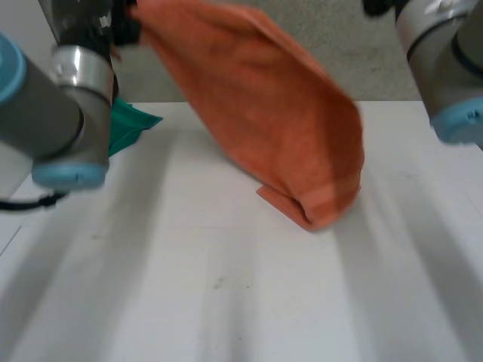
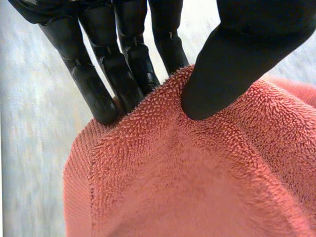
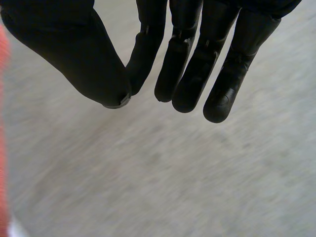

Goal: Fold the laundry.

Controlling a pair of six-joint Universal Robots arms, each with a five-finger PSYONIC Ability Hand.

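An orange towel (image 1: 279,121) hangs in the air, slanting from the far left down to the middle of the white table (image 1: 226,302), where its lower end rests folded over. My left hand (image 1: 127,29) holds its upper end high at the far left. In the left wrist view the thumb (image 2: 237,59) presses a fold of the towel against the fingers (image 2: 103,84). My right hand (image 3: 197,59) is off the cloth, above bare table, its fingers drawn against the thumb with nothing between them. A strip of the towel (image 3: 2,123) shows beside its thumb.
A teal cloth (image 1: 130,124) lies at the far left of the table, partly behind my left arm (image 1: 68,113). My right arm (image 1: 445,68) is raised at the far right. The table's back edge runs behind the towel.
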